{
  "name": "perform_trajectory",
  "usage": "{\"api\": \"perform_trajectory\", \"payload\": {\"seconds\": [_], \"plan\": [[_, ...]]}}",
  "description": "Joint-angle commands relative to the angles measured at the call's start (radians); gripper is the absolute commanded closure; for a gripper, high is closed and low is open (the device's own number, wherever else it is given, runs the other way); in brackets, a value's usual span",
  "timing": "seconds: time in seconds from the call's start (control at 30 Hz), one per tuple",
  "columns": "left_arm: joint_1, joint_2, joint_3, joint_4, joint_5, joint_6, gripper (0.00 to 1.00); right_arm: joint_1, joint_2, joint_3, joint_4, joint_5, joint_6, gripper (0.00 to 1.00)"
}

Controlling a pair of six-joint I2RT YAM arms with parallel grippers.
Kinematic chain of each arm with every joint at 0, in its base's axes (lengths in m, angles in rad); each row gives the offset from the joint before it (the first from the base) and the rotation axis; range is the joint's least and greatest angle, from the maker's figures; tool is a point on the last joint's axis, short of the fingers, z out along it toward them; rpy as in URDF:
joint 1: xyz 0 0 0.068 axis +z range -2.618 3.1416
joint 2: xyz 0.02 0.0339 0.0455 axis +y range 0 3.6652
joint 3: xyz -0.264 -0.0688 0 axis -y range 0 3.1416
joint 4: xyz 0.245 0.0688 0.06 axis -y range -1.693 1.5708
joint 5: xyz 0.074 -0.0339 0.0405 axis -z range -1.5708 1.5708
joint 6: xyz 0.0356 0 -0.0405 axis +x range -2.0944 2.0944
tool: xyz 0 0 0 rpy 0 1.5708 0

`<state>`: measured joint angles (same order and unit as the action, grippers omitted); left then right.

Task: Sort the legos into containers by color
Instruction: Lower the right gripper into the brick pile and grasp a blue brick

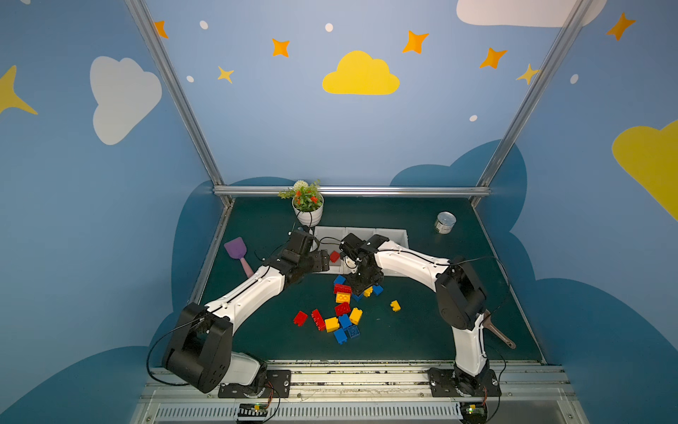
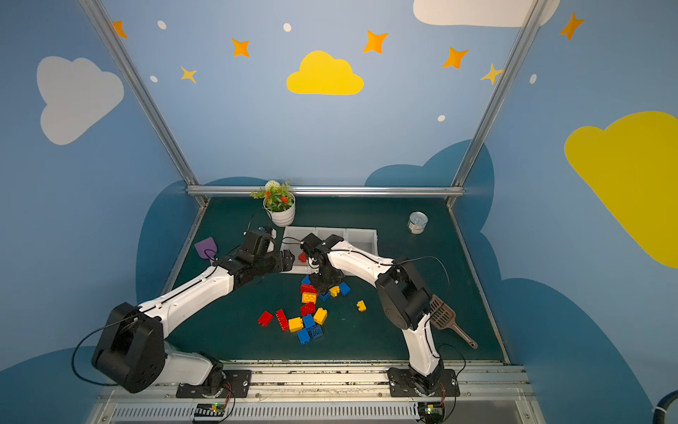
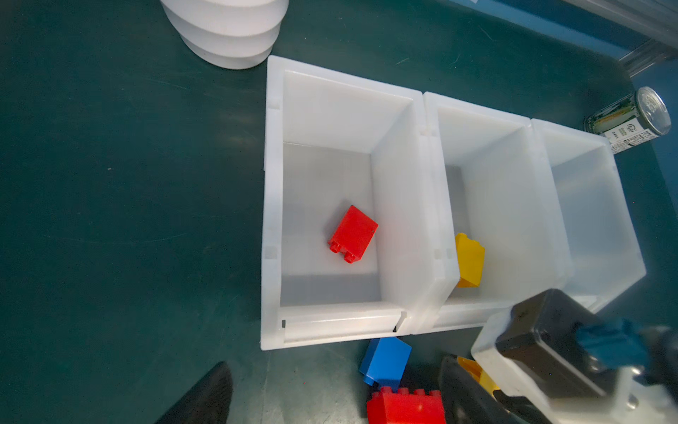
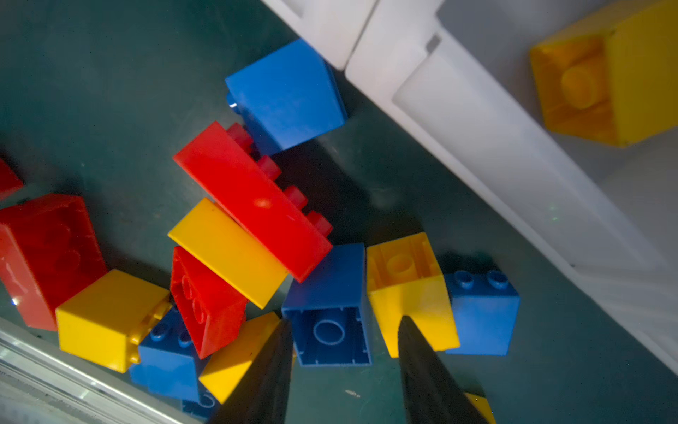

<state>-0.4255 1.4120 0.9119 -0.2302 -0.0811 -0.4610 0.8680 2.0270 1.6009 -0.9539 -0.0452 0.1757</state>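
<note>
Top view: my left end effector [image 1: 326, 259] hangs released over the containers [image 1: 392, 235]; right end effector [image 1: 361, 291] sits in the legos [image 1: 332, 325]. Left wrist: red brick [image 3: 353, 235] binned. Right wrist: fingers [image 4: 269, 370] parted around blue brick [image 4: 330, 312]; yellow neighbour [image 4: 407, 290] may get pinched too.

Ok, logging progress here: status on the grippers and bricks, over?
Left gripper open above left bin, red brick lying inside. Right gripper open, poised over blue brick in pile. Yellow brick crowds one finger.
</note>
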Motion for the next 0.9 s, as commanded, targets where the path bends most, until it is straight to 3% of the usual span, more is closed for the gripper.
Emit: {"api": "perform_trajectory", "payload": {"seconds": [0.0,0.43,0.67,0.87], "plan": [[0.004,-0.022,-0.01,0.002,0.007,-0.005,0.11,0.015,0.019,0.022,-0.017,0.002,-0.011,0.53],[0.002,-0.04,-0.035,0.006,0.004,-0.012,0.1,0.038,0.03,0.031,-0.025,0.004,-0.019,0.54],[0.004,-0.045,-0.042,0.002,0.009,-0.014,0.1,0.046,0.04,0.03,-0.017,-0.053,-0.018,0.5],[0.004,-0.055,-0.056,0.002,0.009,-0.016,0.09,0.048,0.044,0.029,-0.023,-0.029,-0.003,0.46]]}}
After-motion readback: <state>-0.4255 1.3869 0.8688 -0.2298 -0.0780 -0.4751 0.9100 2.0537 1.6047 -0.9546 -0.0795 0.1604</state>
